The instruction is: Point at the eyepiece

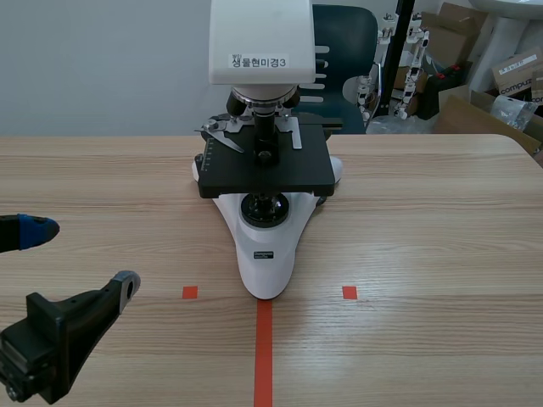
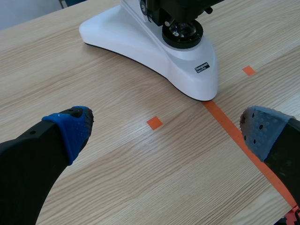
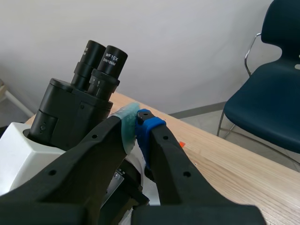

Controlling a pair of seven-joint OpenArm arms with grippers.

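Target here: the pair of short black cylindrical eyepieces (image 3: 108, 60) marked WF10X. Perched on the black binocular head (image 3: 65, 108) of the white-bodied microscope (image 1: 280, 229); shown only from the right wrist, cut off above the scene view. Tilted, with long axes rising toward one o'clock.

Held high beside that head: the right gripper (image 3: 136, 120), fingers closed together on nothing, grey-green and blue pads pressed face to face. From those tips, ahead toward eleven o'clock to reach the eyepieces; near, but apart.

Low over the light wooden table (image 1: 424, 220), at about eight o'clock of the microscope's foot: the left gripper (image 1: 83, 256), spread wide, holding nothing, well apart from the eyepieces.

Nearer arm by far, then: the right. Probably calls for only a slight swing of the closed tips toward eleven o'clock, stopping short of the lenses.
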